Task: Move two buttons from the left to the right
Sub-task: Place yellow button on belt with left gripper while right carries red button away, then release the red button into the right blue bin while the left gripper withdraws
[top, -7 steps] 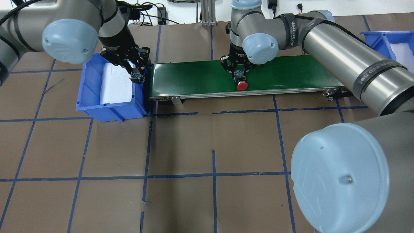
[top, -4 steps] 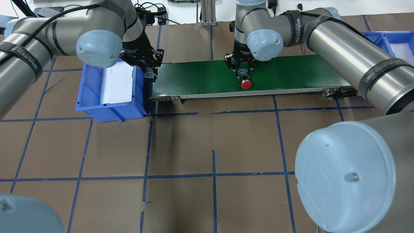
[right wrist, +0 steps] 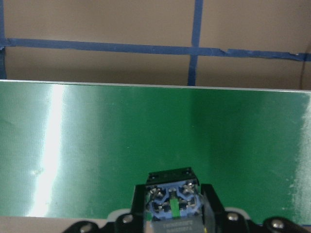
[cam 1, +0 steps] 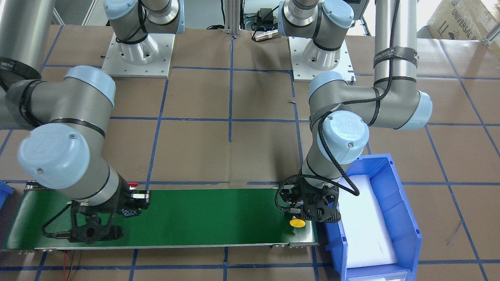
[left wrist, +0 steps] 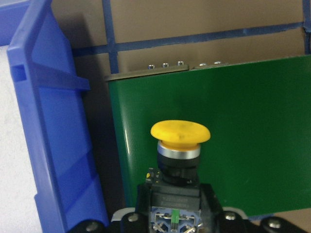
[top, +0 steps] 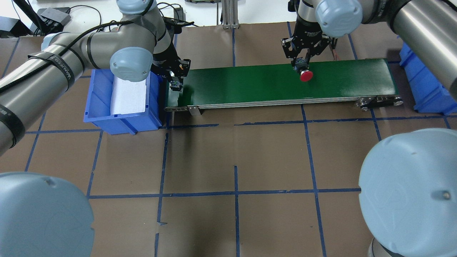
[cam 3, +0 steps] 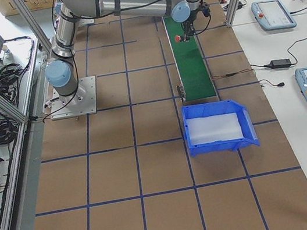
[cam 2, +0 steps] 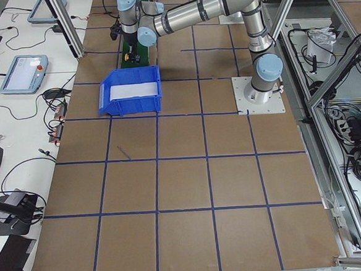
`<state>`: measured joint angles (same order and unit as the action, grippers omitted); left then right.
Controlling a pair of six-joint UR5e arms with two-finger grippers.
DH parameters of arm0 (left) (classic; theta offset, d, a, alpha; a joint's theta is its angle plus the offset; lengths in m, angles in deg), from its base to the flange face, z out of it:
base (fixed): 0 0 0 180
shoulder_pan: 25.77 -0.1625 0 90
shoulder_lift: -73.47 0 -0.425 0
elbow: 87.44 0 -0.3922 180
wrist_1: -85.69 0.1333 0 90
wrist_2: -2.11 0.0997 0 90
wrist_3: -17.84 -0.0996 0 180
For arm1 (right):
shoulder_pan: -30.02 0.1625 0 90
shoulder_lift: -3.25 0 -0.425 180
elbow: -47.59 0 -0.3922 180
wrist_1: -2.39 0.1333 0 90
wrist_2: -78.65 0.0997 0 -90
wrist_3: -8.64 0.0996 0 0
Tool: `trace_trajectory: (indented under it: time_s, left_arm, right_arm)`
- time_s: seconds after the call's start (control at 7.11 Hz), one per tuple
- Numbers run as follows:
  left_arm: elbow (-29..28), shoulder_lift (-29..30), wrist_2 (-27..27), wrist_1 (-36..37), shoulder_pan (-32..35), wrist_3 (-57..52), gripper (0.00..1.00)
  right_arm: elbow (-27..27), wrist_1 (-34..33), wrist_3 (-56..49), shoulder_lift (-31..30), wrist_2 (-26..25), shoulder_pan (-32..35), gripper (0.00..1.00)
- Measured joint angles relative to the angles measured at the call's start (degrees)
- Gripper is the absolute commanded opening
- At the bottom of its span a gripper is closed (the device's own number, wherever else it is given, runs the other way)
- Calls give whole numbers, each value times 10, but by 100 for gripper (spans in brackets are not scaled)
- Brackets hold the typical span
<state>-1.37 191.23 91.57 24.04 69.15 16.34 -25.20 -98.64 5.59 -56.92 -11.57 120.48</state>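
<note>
Green belt, left fingers clamp one yellow button, right fingers one red button

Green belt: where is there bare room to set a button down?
The green belt is bare between the left gripper and right gripper, and beyond the red button. Crowded: its end beside the blue bin, under the yellow button.
</note>
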Motion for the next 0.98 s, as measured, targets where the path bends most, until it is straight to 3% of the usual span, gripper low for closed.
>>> trace_trajectory:
  time_s: [0.42,0.98]
  left_arm:
    - [-1,-8,4,-9,1,0,100]
    - [-78,-96,5,-254,-7,-2,100]
  right_arm:
    - [-8,19,-121,-46,-8,-98,12]
    - [-9,27,-282,-74,-37,-222,12]
